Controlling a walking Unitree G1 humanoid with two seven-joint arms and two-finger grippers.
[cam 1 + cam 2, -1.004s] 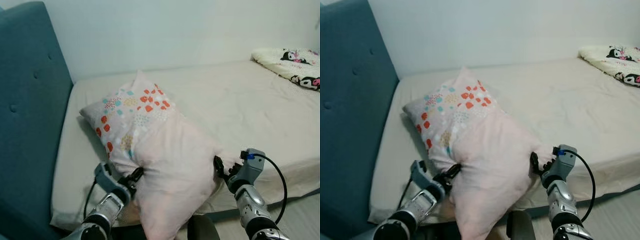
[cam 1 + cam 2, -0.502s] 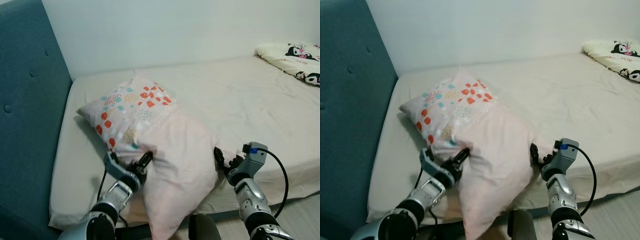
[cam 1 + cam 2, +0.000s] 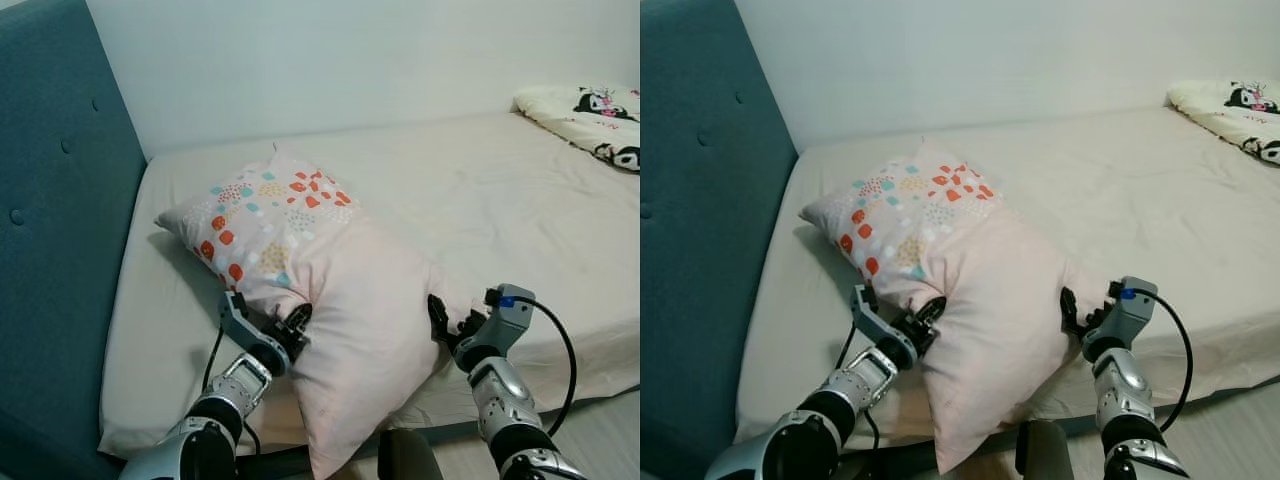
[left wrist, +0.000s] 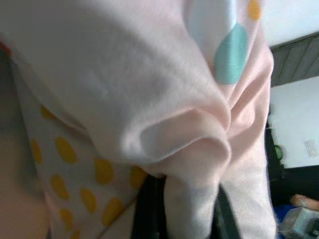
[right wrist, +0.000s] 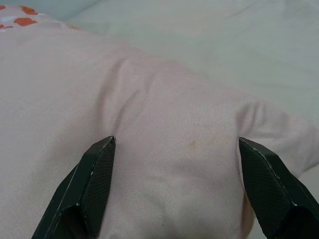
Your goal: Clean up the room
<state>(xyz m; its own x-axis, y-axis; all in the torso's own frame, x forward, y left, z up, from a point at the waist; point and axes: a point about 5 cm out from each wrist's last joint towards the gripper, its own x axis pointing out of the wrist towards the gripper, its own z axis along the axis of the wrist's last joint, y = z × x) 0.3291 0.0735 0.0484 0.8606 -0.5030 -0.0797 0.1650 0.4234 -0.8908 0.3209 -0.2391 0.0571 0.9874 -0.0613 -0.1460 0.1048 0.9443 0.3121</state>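
Near the bed's (image 3: 520, 210) front edge, toward its headboard end, I have the pillow (image 3: 340, 290) lying partly over the mattress edge, its pink lower end hanging past the front; its dotted upper end, red, teal and yellow spots, points toward the teal tufted headboard (image 3: 55, 230). My left tool (image 3: 296, 322) is pinched on a fold of the pillow's left side, cloth bunched between the fingers; my right tool (image 5: 192, 186) is spread wide against the pillow's right side, fingers (image 5: 97, 181) pressing the fabric; a black cable loops from the right wrist. At the bed's far right corner lies a cream blanket (image 3: 585, 115) with black cartoon figures; no writing on it is legible to me.
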